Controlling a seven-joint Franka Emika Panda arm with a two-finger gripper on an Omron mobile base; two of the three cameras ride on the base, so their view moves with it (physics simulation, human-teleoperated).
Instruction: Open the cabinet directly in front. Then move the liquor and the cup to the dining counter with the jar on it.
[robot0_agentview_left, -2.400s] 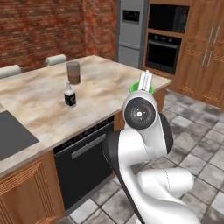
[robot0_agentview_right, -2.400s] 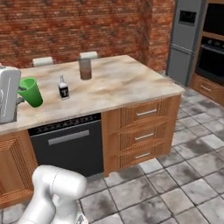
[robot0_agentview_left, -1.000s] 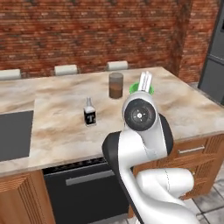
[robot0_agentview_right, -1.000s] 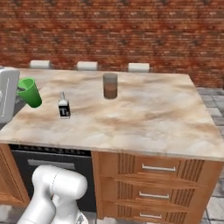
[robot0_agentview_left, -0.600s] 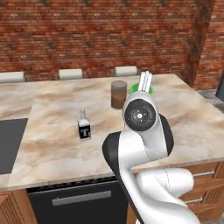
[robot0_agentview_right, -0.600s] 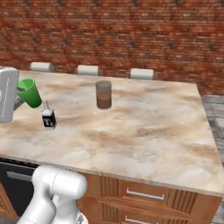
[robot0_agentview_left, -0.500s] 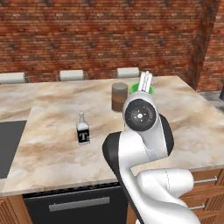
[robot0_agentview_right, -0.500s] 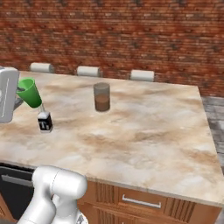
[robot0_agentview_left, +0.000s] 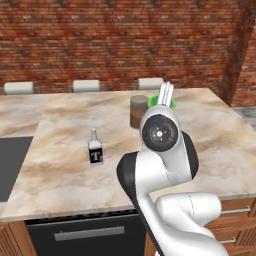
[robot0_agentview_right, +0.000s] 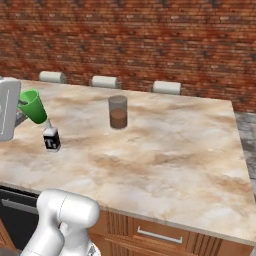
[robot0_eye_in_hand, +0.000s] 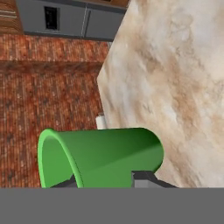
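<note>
Nearest to you, the white arm rises in front of the dining counter (robot0_agentview_left: 55, 175), above its near edge. Your gripper (robot0_eye_in_hand: 107, 183) is clamped on the cup (robot0_eye_in_hand: 100, 157): in the hand view the green cup lies on its side between the dark fingertips (robot0_eye_in_hand: 142, 178), one finger inside the rim and one outside. In the right base view the same cup (robot0_agentview_right: 34, 106) hangs tilted in the air over the left part of the marble top (robot0_agentview_right: 165, 150), held off the surface.

Just beyond and below the cup in that view, the liquor (robot0_agentview_right: 51, 138) stands upright on the marble, label facing you. In the left base view the bottle (robot0_agentview_left: 95, 148) sits left of the arm, well apart from the jar (robot0_agentview_left: 138, 111).

The jar (robot0_agentview_right: 118, 112) stands upright farther back, to the right of the bottle, with brown contents in its lower part.

At the far edge of the counter you see three pale stool backs (robot0_agentview_right: 105, 81), and behind them the red brick wall (robot0_agentview_right: 150, 45).
</note>
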